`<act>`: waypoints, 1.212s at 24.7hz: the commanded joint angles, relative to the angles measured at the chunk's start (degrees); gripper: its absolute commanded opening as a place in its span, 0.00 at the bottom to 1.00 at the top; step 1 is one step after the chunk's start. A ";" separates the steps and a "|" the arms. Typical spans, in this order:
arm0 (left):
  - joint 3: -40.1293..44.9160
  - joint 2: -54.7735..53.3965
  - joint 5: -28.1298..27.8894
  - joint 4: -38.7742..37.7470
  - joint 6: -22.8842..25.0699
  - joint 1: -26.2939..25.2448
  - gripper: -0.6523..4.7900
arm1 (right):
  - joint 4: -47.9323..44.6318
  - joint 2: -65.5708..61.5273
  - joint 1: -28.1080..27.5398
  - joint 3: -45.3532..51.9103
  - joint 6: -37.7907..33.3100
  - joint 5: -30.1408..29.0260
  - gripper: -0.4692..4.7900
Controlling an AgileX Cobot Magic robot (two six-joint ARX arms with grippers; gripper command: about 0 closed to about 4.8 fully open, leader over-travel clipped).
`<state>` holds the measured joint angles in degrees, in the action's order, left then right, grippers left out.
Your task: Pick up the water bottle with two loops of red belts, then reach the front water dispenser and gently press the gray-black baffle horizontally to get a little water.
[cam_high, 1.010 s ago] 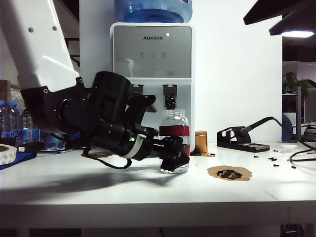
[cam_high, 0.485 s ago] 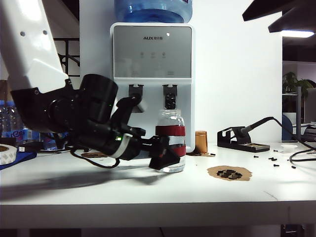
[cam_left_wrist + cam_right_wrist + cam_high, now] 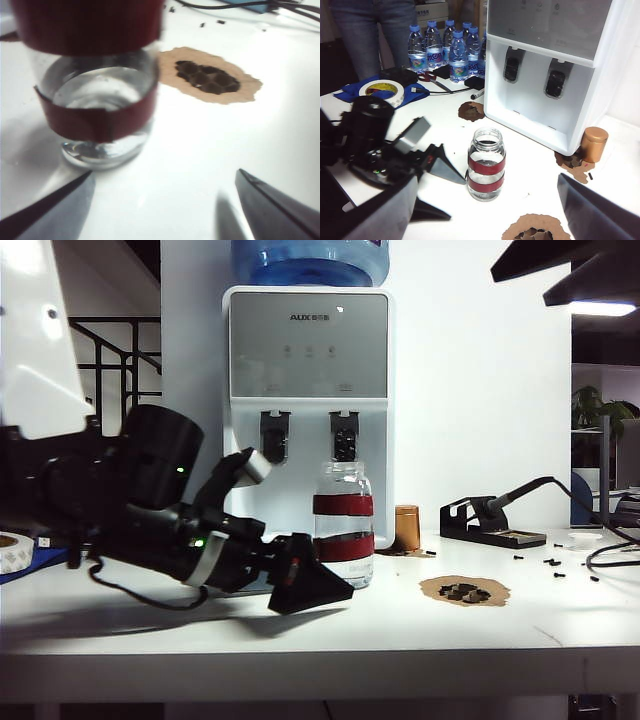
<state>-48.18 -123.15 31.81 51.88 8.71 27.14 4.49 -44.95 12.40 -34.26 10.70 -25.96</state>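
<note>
Left hand [image 3: 305,585] (jaws apart) has backed off the water bottle [image 3: 343,525]; right hand [image 3: 485,210] gapes above.

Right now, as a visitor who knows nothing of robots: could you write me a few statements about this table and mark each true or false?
1. The left gripper is clamped around the water bottle. False: its jaws stand open, apart from the bottle.
2. The water bottle stands upright on the table. True.
3. The bottle has a lid on. False: its mouth is open.
4. The bottle stands in front of the water dispenser. True.
5. The right gripper holds the bottle. False: it hangs open above the table.
</note>
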 commanded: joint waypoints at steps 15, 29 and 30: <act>17.40 23.17 -58.77 29.79 3.83 -7.65 0.11 | -1.25 1.90 0.02 -0.22 0.02 -4.92 0.10; 25.35 60.85 -54.05 -14.45 -9.22 -8.04 0.11 | -0.46 16.87 0.02 0.02 -0.02 0.17 0.08; 25.35 62.05 -53.88 -17.22 -9.99 -7.96 0.11 | 0.92 17.79 0.02 0.04 -0.20 0.31 0.08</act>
<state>-22.85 -62.13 -23.35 41.39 1.37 19.20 3.07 -28.32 12.43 -34.17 10.76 -26.57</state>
